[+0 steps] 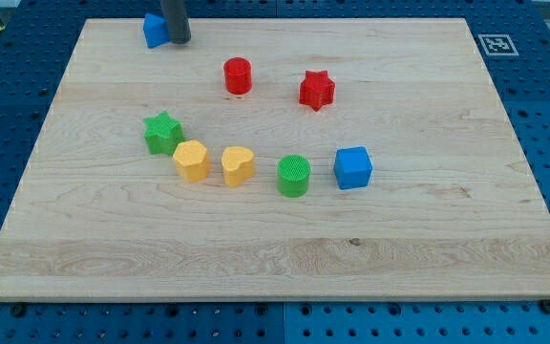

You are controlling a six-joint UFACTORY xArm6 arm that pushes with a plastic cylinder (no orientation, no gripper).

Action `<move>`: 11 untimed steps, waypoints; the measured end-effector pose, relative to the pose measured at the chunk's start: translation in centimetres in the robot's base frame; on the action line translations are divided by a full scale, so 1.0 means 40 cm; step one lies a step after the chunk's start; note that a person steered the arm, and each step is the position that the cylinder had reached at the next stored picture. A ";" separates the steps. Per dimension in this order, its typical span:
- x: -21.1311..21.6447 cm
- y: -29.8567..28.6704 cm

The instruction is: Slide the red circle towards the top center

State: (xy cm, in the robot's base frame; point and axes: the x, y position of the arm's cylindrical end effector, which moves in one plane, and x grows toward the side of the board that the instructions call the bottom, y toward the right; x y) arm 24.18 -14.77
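The red circle (238,75) stands on the wooden board (418,239), left of centre in the upper part. My tip (178,41) is at the view's top left, up and to the left of the red circle and apart from it. The tip touches or nearly touches a blue block (154,31) on its left, whose shape is partly hidden by the rod.
A red star (317,90) lies right of the red circle. Below run a green star (163,132), a yellow hexagon (191,160), a yellow heart (238,165), a green circle (294,176) and a blue cube (353,167). A marker tag (496,44) sits off the top right corner.
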 end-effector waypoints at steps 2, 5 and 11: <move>0.077 0.011; 0.104 0.013; 0.239 0.172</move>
State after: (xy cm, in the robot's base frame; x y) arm 33.74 -7.88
